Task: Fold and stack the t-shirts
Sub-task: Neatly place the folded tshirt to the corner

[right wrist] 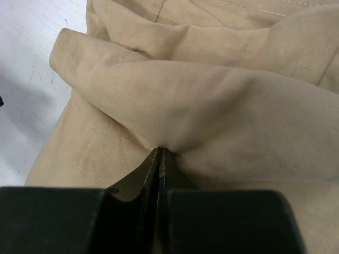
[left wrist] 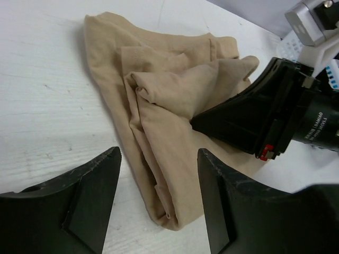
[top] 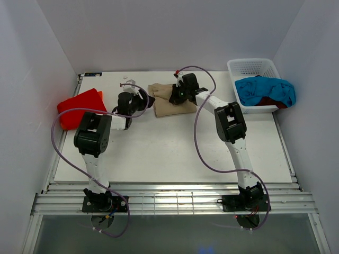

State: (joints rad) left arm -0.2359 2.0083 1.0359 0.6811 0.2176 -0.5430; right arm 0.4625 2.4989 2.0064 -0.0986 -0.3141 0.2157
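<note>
The tan t-shirt (top: 172,107) lies partly folded at the table's far middle; it also shows in the left wrist view (left wrist: 159,106) and fills the right wrist view (right wrist: 212,95). My right gripper (top: 175,96) is shut on a fold of its cloth (right wrist: 160,150) and shows in the left wrist view (left wrist: 193,124). My left gripper (top: 142,100) is open just left of the shirt, its jaws on either side of the shirt's near corner (left wrist: 172,211). A folded bright red t-shirt (top: 79,107) lies at the table's left edge. The turquoise t-shirt (top: 262,90) and dark red t-shirt (top: 273,101) lie in the basket.
A white plastic basket (top: 254,67) stands at the far right corner. White walls enclose the table (top: 175,153) on three sides. A small pale scrap (top: 127,81) lies near the far edge.
</note>
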